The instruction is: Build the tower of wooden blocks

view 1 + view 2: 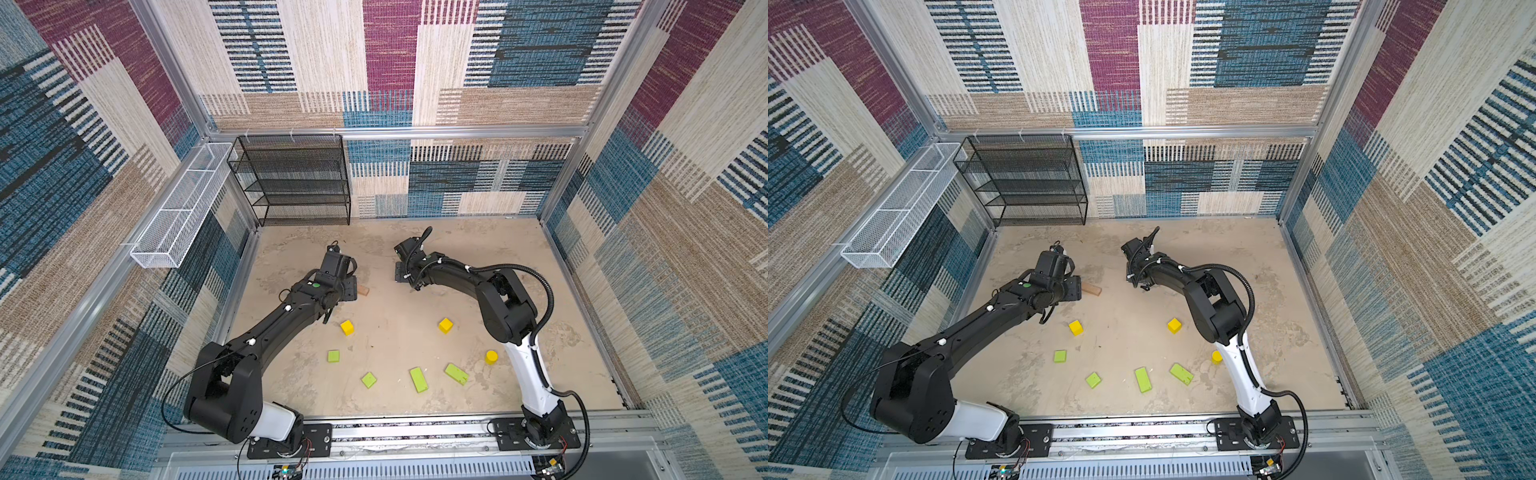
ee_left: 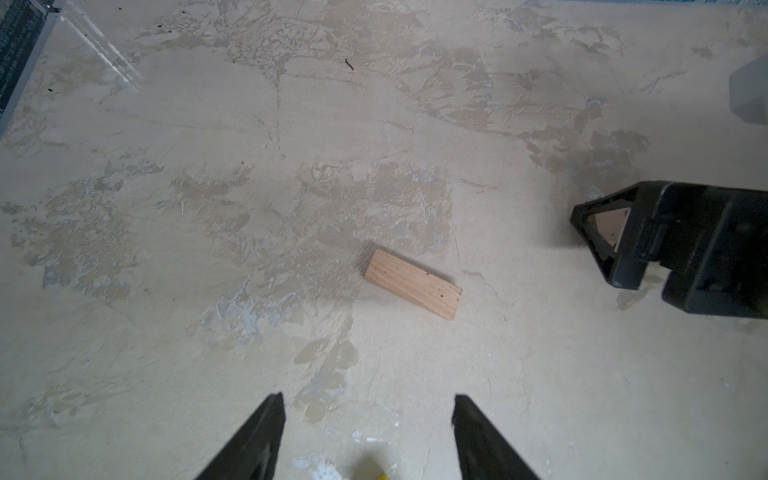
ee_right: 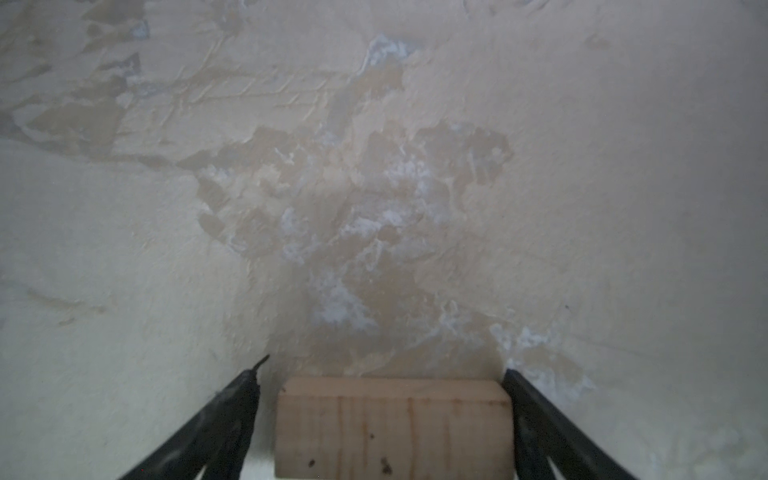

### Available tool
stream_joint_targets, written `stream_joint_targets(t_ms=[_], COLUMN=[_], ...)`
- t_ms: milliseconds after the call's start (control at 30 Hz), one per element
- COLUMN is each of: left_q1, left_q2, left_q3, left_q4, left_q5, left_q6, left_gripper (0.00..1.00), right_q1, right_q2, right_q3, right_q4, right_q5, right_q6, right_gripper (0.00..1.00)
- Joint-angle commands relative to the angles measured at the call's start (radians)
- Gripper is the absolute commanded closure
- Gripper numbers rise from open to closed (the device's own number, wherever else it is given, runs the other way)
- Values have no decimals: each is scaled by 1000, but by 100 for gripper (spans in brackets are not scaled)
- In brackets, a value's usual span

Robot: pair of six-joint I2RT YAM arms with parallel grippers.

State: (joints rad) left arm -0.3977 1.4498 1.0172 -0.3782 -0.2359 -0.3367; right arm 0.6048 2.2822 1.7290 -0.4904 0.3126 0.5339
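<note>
Although nothing is stacked yet, the pieces lie in a loose arc. Nearest are the four lime-green flat pieces (image 1: pixel 419 379), with the yellow cylinder (image 1: pixel 491 357) just beyond them on the right. Farther in sit the left yellow cube (image 1: pixel 347 327) and the right yellow cube (image 1: pixel 445 325), well apart.

Beyond the cubes, the left gripper (image 2: pixel 368 399) hangs with its fingers spread and nothing between them. The first tan bar (image 2: pixel 413 284) lies flat on the table (image 1: pixel 386 249) just to its right, toward the middle, and it shows past the gripper in both top views. Its long axis runs mostly left to right with a slight slant. In the left wrist view it therefore lies nearly along the line from finger to finger, not across it. I judge the wrist must turn and shift right so the fingers close over the narrow width. The left arm is clearly the nearer one.

Slightly farther and to the right, the right gripper (image 3: pixel 384 370) straddles the second tan bar (image 3: pixel 392 428) with its jaws spread. A gap shows at one finger, so the bar is not pinched. That bar rests on the table.
</note>
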Motion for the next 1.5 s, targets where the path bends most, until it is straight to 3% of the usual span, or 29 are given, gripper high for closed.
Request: stream_joint_targets(t_ms=[0, 467, 800, 1200, 1467], left_q1=[-1, -1, -1, 0, 0], left_q2=[0, 3, 3, 4, 5], left_q3=[8, 11, 12, 12, 14], left_q4=[-23, -30, -33, -34, -39], left_q5=[-19, -22, -25, -28, -35], left_q6=[24, 25, 27, 30, 33], left_gripper=[31, 31, 31, 31, 30], right_q1=[1, 15, 35, 46, 47], right_q2=[2, -3, -6, -9, -11], right_q3=[-6, -25, -35, -31, -39], right_q4=[-50, -49, -60, -63, -67], right_q5=[-38, -51, -46, -49, -23], right_q6=[17, 7, 12, 14, -7], right_gripper=[7, 22, 21, 9, 16])
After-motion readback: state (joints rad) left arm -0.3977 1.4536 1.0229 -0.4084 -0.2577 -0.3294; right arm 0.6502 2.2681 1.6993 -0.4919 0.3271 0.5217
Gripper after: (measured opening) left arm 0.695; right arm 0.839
